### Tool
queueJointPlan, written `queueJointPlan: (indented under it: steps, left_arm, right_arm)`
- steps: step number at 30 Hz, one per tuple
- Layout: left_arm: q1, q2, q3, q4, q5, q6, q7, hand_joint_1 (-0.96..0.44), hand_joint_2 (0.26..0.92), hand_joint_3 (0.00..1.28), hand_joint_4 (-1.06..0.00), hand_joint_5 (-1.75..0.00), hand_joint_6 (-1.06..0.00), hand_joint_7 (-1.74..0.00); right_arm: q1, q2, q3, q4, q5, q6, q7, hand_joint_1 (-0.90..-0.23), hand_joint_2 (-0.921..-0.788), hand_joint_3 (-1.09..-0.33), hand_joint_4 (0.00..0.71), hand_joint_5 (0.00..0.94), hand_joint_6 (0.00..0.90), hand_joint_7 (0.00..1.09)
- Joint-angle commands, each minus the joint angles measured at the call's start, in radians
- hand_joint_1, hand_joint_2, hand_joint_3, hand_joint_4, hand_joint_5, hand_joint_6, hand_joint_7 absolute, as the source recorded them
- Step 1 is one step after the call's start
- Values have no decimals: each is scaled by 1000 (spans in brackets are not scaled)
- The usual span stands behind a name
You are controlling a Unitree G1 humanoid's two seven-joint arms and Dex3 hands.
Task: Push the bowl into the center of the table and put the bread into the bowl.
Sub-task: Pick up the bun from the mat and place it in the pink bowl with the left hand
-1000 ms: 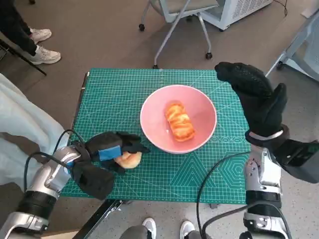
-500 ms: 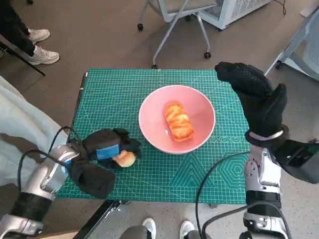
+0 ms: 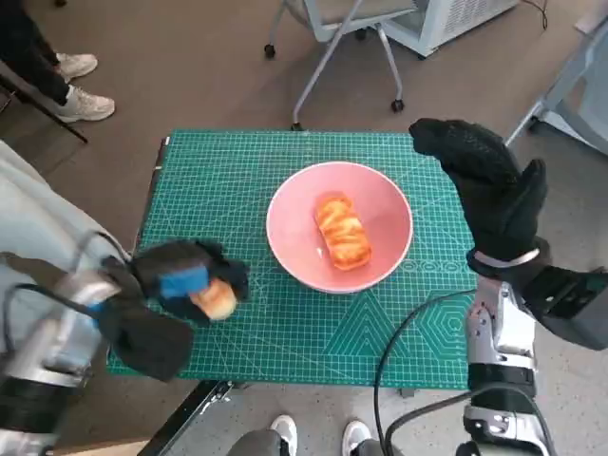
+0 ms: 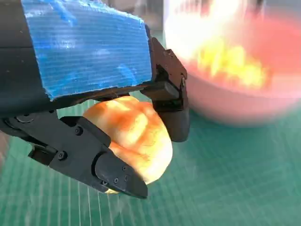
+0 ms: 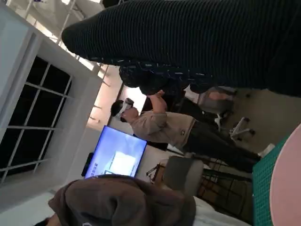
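Green cutting mat (image 3: 285,332) covers the little table, with office chair legs and someone's trainers on the brown floor beyond it. Over at the near left corner, the left hand (image 3: 180,280) grips a round bread roll (image 3: 217,299); the left wrist view shows its fingers (image 4: 117,176) clamped above and below the crust, the roll seemingly clear of the mat. Both that hand and its arm are blurred, so I'd guess it's on the move. My worry is the grip: the roll bulges out past the fingers, and a quick swing could squeeze it loose onto the mat or off the near edge.

Further right, the pink bowl (image 3: 290,204) sits about mid-table with a glazed loaf (image 3: 342,233) lying in it. Dropped from too high, the roll could bounce off that loaf or the rim.

At the right edge, the right hand (image 3: 489,185) hangs above the table corner holding nothing, fingers loosely apart, high over the level of the bowl. A drift inward would pass well above the bowl.
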Motion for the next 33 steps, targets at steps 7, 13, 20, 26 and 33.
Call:
queueJointPlan:
  steps: [7, 13, 20, 26, 33]
  left_arm:
    - [-146, -53, 82, -184, -99, 62, 36, 4, 890, 44, -751, -1123, -753, -1009]
    - [-270, -136, 23, -146, -74, 41, 66, 3, 899, 36, -744, -1084, -738, -1071]
    - [-445, -255, -94, 17, -5, -11, 84, 3, 916, 26, -718, -1083, -709, -1130]
    - [-553, -350, -177, 234, 68, -78, 137, 3, 919, 26, -707, -1063, -708, -1158]
    - [-622, -421, -252, 471, 152, -143, 207, 3, 916, 16, -746, -1204, -736, -943]
  right_arm:
    - [4, -2, -1, 21, -2, 7, 8, -668, -921, -710, 175, 0, 17, 558]
    - [1, -2, -2, 32, -2, 1, 13, -664, -921, -710, 175, 0, 15, 557]
    - [0, -6, -8, 42, 3, -5, 23, -665, -921, -708, 176, 0, 11, 553]
    - [2, -9, -14, 51, 8, -12, 33, -666, -921, -705, 177, 1, 12, 549]
    - [9, -11, -25, 51, 9, -20, 37, -668, -921, -701, 178, 1, 18, 543]
